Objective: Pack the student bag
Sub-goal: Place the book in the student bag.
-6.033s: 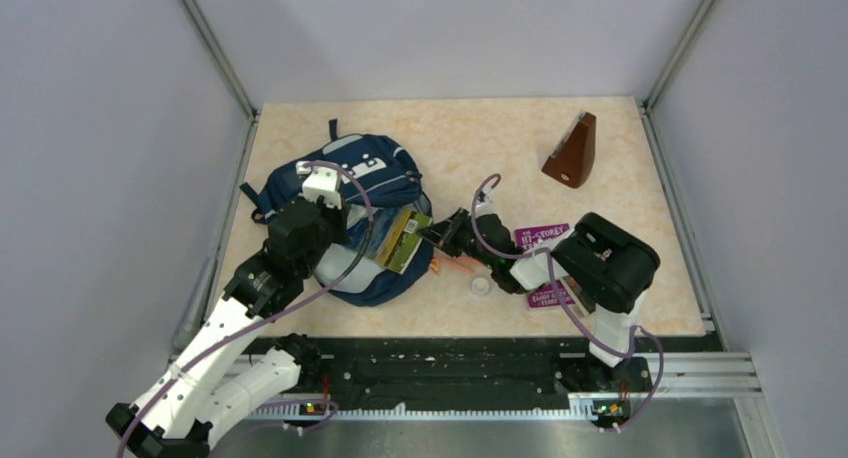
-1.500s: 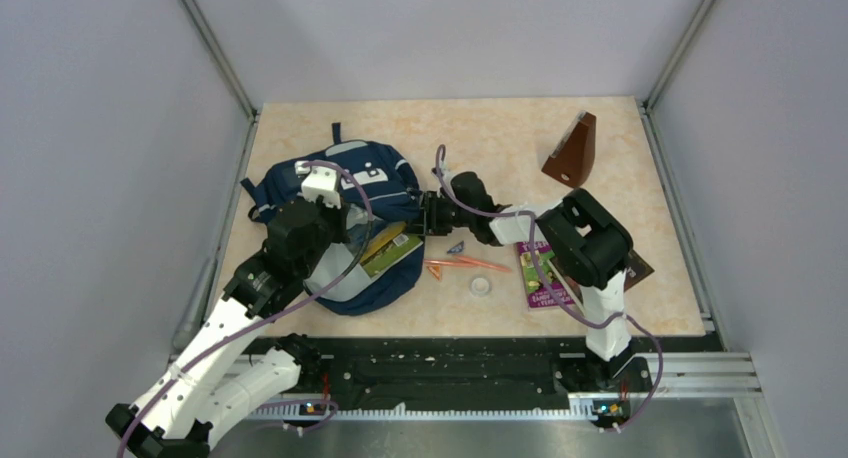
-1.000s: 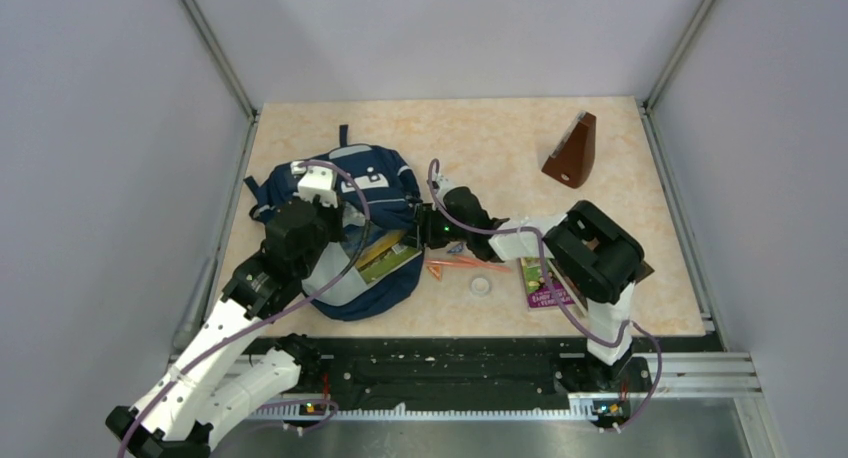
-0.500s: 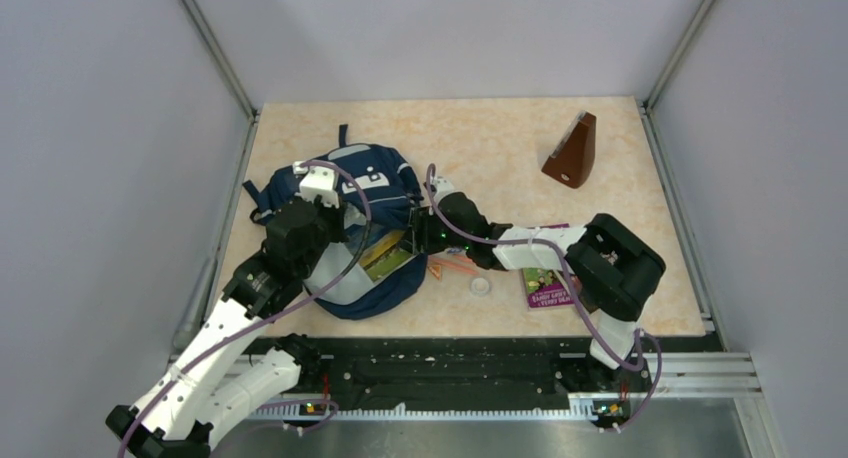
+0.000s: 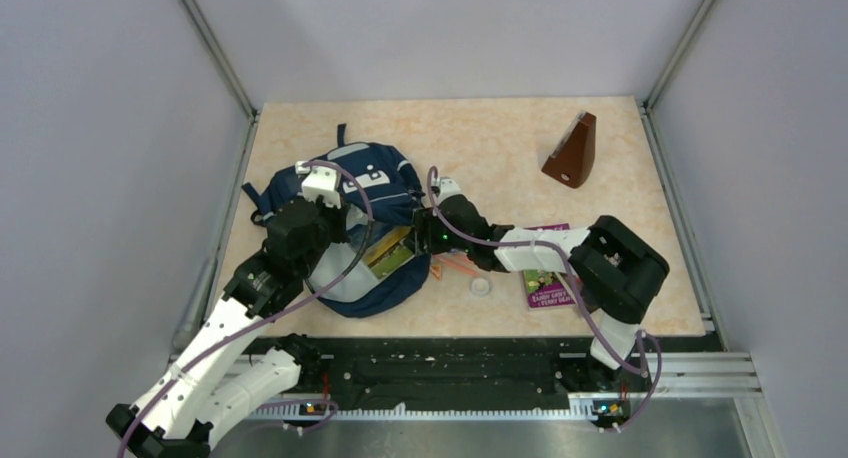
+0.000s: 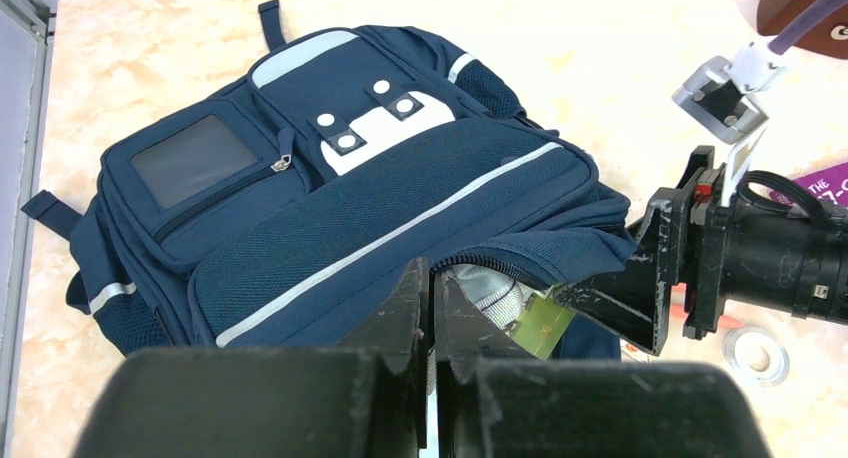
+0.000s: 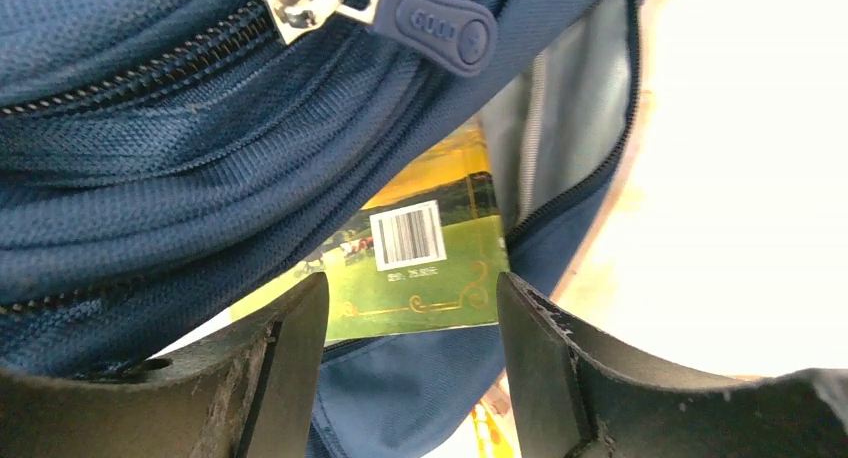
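Navy student bag (image 5: 368, 193), unzipped, lying flat

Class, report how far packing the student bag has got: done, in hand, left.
Done: a green book sits partly inside the open student bag. In hand: the left gripper pinches the opening's rim; the right gripper, open, is at the book. Left outside: purple book, orange sticks, white ring, brown wedge.
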`<action>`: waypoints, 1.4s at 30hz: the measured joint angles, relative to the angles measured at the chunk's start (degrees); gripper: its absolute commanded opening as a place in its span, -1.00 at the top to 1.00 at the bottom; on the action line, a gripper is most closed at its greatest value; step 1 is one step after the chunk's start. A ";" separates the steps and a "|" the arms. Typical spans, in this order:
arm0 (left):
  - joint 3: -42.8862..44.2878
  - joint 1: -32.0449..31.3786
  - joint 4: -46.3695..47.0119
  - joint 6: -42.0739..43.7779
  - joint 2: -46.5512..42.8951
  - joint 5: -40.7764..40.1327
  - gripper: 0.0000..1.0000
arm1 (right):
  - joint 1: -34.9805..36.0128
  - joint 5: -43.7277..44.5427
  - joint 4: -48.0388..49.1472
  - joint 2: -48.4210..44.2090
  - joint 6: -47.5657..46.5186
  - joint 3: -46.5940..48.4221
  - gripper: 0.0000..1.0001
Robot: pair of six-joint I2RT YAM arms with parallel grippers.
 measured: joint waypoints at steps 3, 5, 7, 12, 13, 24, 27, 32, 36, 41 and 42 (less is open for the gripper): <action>0.00 -0.04 0.02 0.00 -0.02 0.04 1.00 | -0.17 2.03 -0.63 -1.40 -1.14 -0.76 -0.25; 0.00 -0.04 0.02 0.00 -0.02 0.22 1.00 | -0.63 2.45 -0.83 -2.10 -1.53 -1.66 -0.24; 0.00 -0.07 0.02 -0.02 -0.02 0.28 1.00 | -1.16 2.40 -0.72 -2.25 -1.57 -2.64 -0.23; 0.00 -0.07 0.02 -0.02 -0.02 0.46 1.00 | -2.43 0.52 -0.39 -2.25 -1.57 -3.76 -0.11; 0.00 -0.07 0.02 -0.02 -0.02 0.44 1.00 | -2.47 0.07 0.15 -2.21 -1.55 -3.76 -0.09; 0.00 -0.07 0.02 -0.02 -0.02 0.44 1.00 | -2.60 -2.40 2.25 1.49 -1.66 -1.88 -0.04; 0.00 -0.07 0.02 -0.02 -0.02 0.44 1.00 | -2.78 -2.71 2.16 2.03 -2.01 -1.29 0.03; 0.00 -0.07 0.00 -0.02 -0.02 0.44 1.00 | -3.28 -5.42 2.64 2.16 -0.81 -1.25 0.21; 0.00 -0.07 0.02 -0.02 -0.02 0.44 1.00 | -3.56 -9.55 5.81 2.16 3.74 -1.57 0.35; 0.00 -0.07 0.00 -0.04 -0.02 0.46 1.00 | -3.45 -13.90 11.47 3.04 9.03 -1.90 0.38; 0.00 -0.07 0.02 -0.04 -0.02 0.46 1.00 | -3.45 -14.49 12.55 3.48 9.84 -1.90 0.38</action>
